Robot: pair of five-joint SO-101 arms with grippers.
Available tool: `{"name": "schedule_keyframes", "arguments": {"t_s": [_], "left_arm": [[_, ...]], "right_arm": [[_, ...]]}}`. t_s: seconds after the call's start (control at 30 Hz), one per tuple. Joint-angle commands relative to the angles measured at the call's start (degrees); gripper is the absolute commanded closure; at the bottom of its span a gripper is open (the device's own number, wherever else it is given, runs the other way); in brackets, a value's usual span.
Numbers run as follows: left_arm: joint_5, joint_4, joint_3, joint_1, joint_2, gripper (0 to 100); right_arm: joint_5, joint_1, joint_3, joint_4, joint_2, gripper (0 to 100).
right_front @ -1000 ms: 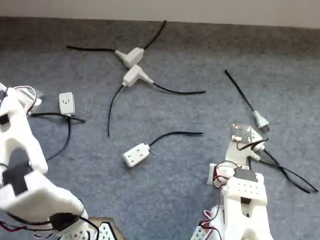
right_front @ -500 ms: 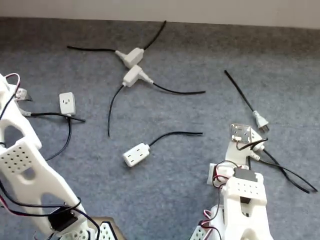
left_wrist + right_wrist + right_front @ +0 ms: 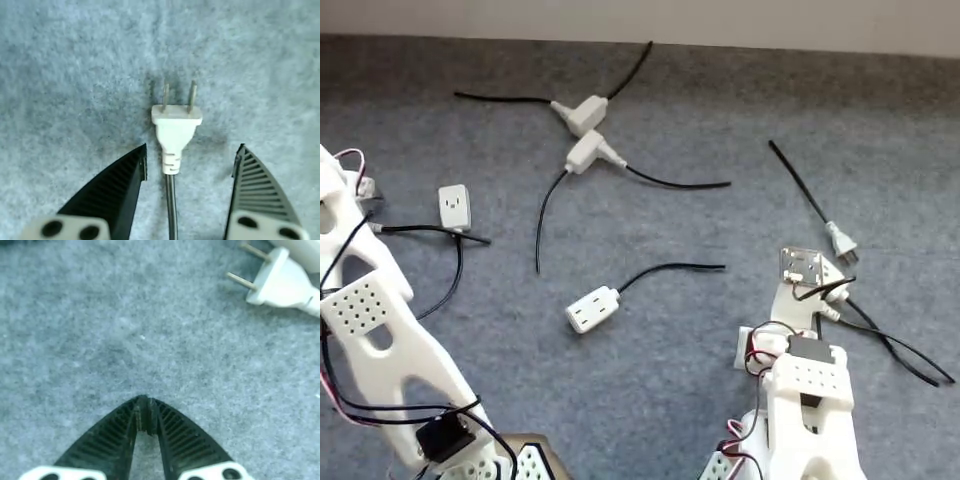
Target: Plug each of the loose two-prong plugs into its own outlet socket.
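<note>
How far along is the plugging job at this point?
Done: nothing clearly plugged; the square outlet and cord-end outlet lie empty. In hand: left claw open astride a two-prong plug, not gripping. Left: that plug, and the other plug near the shut right claw.

On the table (image 3: 720, 90), high view.
Upper centre: rear coupling (image 3: 582, 114), with front coupling (image 3: 585, 152) just below it, cords spreading outward.
Left: single outlet (image 3: 453, 205), near the left arm (image 3: 365, 310) at the lower left edge.
Centre: socket block (image 3: 592, 309), cord running right.
Right: loose plug (image 3: 842, 243), just above the right arm (image 3: 805, 400) at lower right.
Left wrist view: another plug (image 3: 175, 127) lies between the fingers of the left tool (image 3: 192, 150), touching neither.
</note>
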Motion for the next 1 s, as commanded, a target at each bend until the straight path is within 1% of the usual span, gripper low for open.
{"name": "schedule_keyframes", "arguments": {"t_s": [0.0, 0.33, 0.4, 0.53, 0.7, 0.83, 0.87, 0.97], "left_arm": [[0.44, 0.09, -2.42, -1.27, -0.84, 72], [0.44, 0.09, -2.07, -1.71, -0.66, 72], [0.44, 0.09, -2.07, -1.71, -0.66, 75], [0.44, 0.0, -1.54, -1.98, 1.19, 82], [0.18, -0.18, -1.71, -1.98, 5.49, 82], [0.09, 0.18, -1.8, -2.15, 5.93, 83], [0.09, 0.53, -2.24, -2.24, 5.67, 83], [-1.41, 5.36, -7.52, -2.51, 3.03, 83]], "right_arm": [[0.09, 0.13, 0.04, -1.71, -0.22, 99.0], [0.09, 0.13, 0.04, -1.71, -0.22, 99.0], [0.09, 0.13, 0.04, -1.71, -0.22, 99.0], [0.09, 0.13, 0.04, -1.71, -0.22, 99.0], [0.09, 0.13, 0.04, -1.71, -0.22, 99.0], [0.09, 0.13, 0.04, -1.71, -0.22, 99.0], [0.09, 0.13, 0.04, -1.71, -0.22, 99.0], [0.09, 0.13, 0.04, -1.71, -0.22, 99.0]]}}
